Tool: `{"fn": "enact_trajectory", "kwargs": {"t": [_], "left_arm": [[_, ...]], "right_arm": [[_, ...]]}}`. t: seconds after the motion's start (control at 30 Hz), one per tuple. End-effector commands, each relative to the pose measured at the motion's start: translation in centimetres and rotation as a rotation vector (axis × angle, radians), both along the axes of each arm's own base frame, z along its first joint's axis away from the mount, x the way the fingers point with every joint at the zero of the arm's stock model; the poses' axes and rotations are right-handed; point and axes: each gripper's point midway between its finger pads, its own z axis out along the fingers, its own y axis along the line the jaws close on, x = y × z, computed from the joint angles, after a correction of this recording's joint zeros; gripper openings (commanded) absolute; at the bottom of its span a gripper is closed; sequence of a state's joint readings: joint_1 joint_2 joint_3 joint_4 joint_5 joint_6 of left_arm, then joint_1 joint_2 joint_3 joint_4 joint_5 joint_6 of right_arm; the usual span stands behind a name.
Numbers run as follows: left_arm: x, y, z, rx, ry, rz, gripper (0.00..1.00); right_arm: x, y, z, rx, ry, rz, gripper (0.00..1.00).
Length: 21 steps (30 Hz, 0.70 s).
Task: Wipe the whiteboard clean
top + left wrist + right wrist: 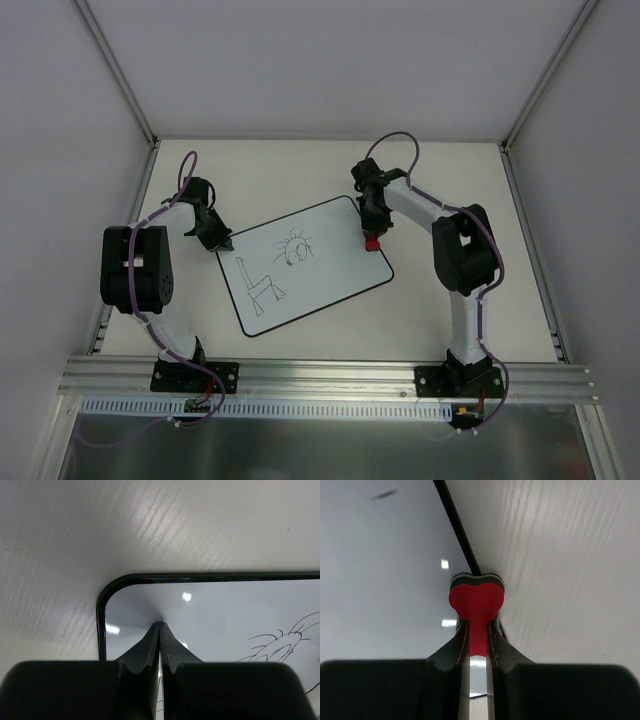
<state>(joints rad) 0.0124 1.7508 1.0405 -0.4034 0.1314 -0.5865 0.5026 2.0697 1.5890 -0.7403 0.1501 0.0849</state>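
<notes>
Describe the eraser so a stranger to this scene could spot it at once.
Start at the white table, where a tilted whiteboard lies in the middle. At its right edge, the right gripper holds the eraser. It is the only red thing on the board, small with a rounded, lobed end.

The overhead camera looked down from above the near edge of the table [450,180]. Both wrist cameras looked closely at opposite ends of the whiteboard [335,262].

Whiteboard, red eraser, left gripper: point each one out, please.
whiteboard [338,265], top external view, bare surface right of the sketches.
red eraser [476,600], right wrist view, its rounded head.
left gripper [159,626], left wrist view, where the shut fingertips meet.
</notes>
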Motion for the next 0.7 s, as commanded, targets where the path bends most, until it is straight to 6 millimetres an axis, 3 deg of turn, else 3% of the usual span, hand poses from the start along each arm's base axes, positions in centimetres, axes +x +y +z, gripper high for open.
{"fn": "enact_trajectory", "kwargs": {"t": [0.0,0.07,0.1,0.23,0.53,0.67], "left_arm": [[-3.2,0.5,-1.8,0.046,0.12,-0.033,0.0],[-3.2,0.5,-1.7,0.043,0.119,-0.034,0.0],[-3.2,0.4,-1.7,0.042,0.117,-0.036,0.0],[-3.2,0.4,-1.6,0.043,0.112,-0.038,0.0],[-3.2,0.5,-1.5,0.044,0.109,-0.036,0.0],[-3.1,0.3,-1.5,0.038,0.109,-0.038,0.0]], "right_arm": [[1.9,1.4,-2.2,-0.009,0.017,0.018,0.0],[2.8,2.1,-2.7,-0.006,0.019,0.025,0.0],[4.0,2.9,-1.9,0.014,-0.01,0.028,0.01],[4.7,3.9,-2.1,0.025,-0.013,0.047,0.07],[4.4,4.0,-1.8,0.014,-0.027,0.096,0.3],[4.6,3.9,-1.6,0.02,-0.057,0.093,0.31]]}}
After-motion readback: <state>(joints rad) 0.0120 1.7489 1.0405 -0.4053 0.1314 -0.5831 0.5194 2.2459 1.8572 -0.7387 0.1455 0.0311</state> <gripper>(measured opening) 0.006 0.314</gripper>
